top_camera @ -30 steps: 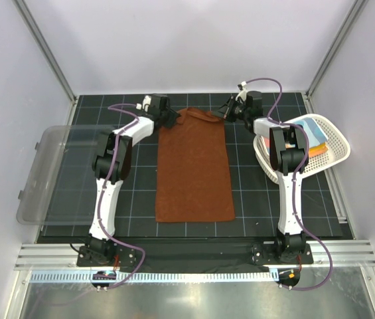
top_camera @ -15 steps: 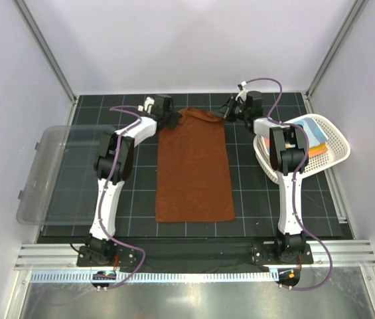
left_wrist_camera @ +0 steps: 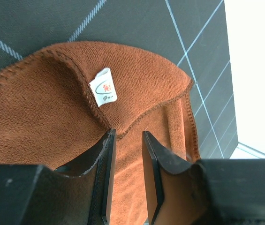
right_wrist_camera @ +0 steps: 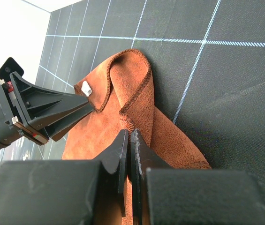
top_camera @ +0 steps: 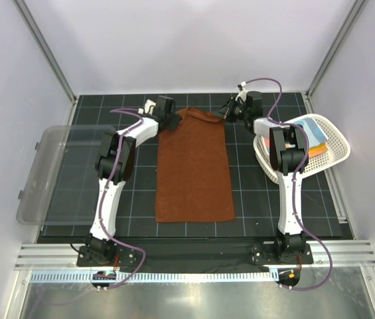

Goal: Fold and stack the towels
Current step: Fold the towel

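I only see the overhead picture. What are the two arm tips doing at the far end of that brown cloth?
Observer: The right end effector is shut, pinching a folded-up edge of the rust-brown towel.
Visitor: And the left one?
Observer: The left end effector is open, poised at the towel's stitched hem.
Visitor: Anything else up close?
Observer: A small white label is sewn into that hem.

The left hand point(left_wrist_camera: 128, 138) has edged right onto the rust-brown towel point(top_camera: 194, 166), jaws narrowing
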Controlling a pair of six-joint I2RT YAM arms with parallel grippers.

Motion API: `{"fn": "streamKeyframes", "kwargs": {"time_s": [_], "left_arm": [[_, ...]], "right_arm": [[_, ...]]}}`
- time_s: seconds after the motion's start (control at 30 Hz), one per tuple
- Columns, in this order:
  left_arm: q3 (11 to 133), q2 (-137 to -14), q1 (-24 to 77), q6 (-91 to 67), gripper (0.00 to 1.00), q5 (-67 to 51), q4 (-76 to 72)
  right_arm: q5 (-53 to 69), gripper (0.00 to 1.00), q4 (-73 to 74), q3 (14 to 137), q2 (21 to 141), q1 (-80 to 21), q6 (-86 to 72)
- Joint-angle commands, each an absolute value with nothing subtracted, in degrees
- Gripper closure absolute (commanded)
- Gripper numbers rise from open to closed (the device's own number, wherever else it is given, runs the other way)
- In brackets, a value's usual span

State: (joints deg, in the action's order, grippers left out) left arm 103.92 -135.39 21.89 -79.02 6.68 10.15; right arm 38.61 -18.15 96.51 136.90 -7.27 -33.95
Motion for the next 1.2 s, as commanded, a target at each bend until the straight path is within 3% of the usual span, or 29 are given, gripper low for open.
{"fn": "streamKeyframes", "kwargs": {"time_s": [0.0, 0.53, 0.87, 0.97, 1.0, 1.17], "left_arm": [[104.9, -134.5, 22.4, -78.0, 0.67, 10.3, 10.7], [107.5, -136.9, 23.0, -78.1, 0.66, 11.7, 12.9], [109.2, -138.2, 23.0, -78.1, 0.80, 12.5, 13.8], [109.4, -137.6, 22.9, -77.3, 0.90, 12.8, 13.8], [109.7, -137.4, 22.9, -76.4, 1.00, 13.2, 13.5], [112.1, -134.7, 22.9, -71.1, 1.00, 14.1, 13.2]], "right_arm": [[38.1, 0.99, -19.5, 96.9, 136.7, -7.0, -32.6], [37.9, 0.99, -19.1, 97.0, 136.7, -7.0, -32.2], [37.7, 0.99, -18.5, 97.3, 136.8, -6.9, -31.6], [37.8, 0.99, -18.5, 97.3, 136.9, -6.9, -31.6], [37.8, 0.99, -18.5, 97.4, 136.9, -6.8, -31.6], [37.8, 0.99, -17.7, 99.0, 136.8, -6.5, -31.6]]}}
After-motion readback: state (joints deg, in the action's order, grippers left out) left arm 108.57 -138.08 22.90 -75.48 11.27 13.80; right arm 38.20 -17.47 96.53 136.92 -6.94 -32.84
